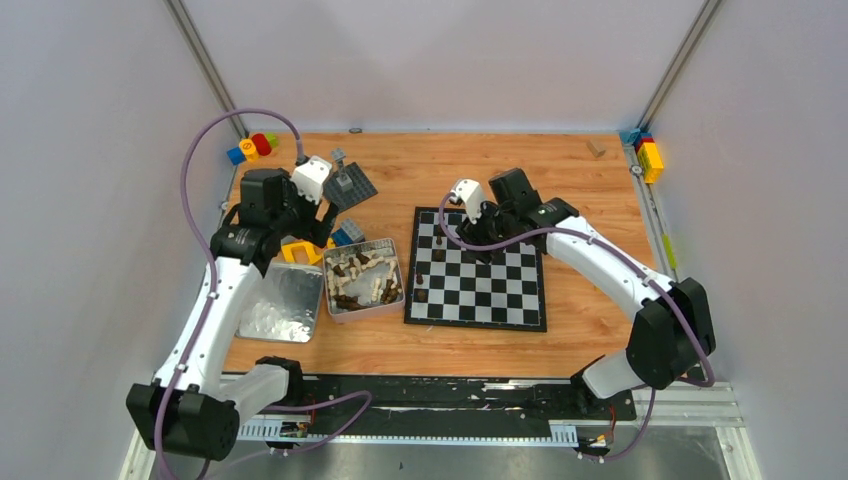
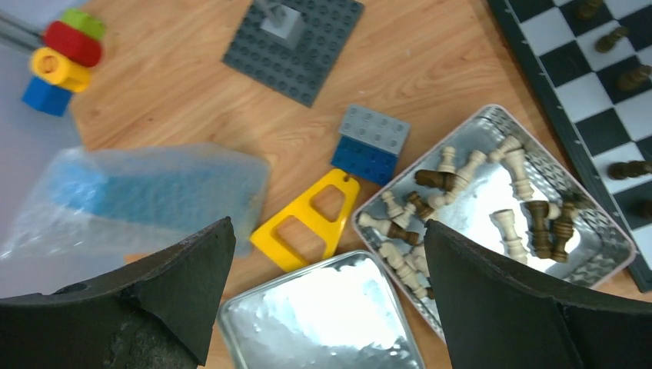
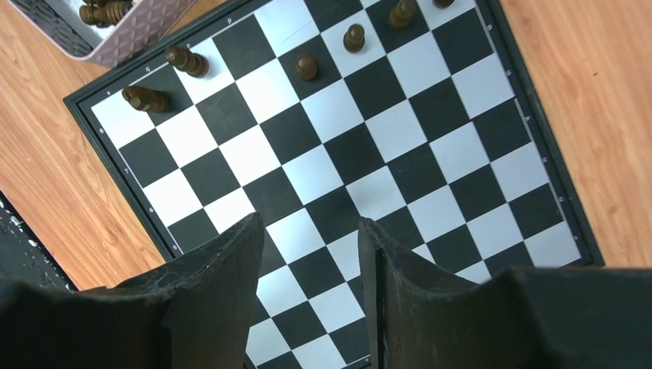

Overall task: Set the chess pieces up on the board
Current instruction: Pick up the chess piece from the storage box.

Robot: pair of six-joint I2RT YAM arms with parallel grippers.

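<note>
The board [image 1: 500,295] lies right of centre on the wooden table. Several dark brown chess pieces [image 1: 421,295] stand along its left side; they also show in the right wrist view [image 3: 307,68]. A shiny tin [image 1: 330,300] left of the board holds many cream and dark pieces [image 2: 507,223]. My left gripper [image 2: 327,238] is open and empty, high up behind the tin lid, by the tin's far end. My right gripper [image 3: 311,227] is open and empty above the board's middle squares [image 1: 487,240].
An empty tin lid [image 2: 323,315] lies left of the tin. A yellow triangle [image 2: 307,219], a grey-and-blue brick [image 2: 371,142], a dark studded baseplate [image 2: 296,46] and a plastic bag [image 2: 146,192] lie behind them. Coloured bricks sit at the back left [image 1: 253,147] and back right [image 1: 648,155].
</note>
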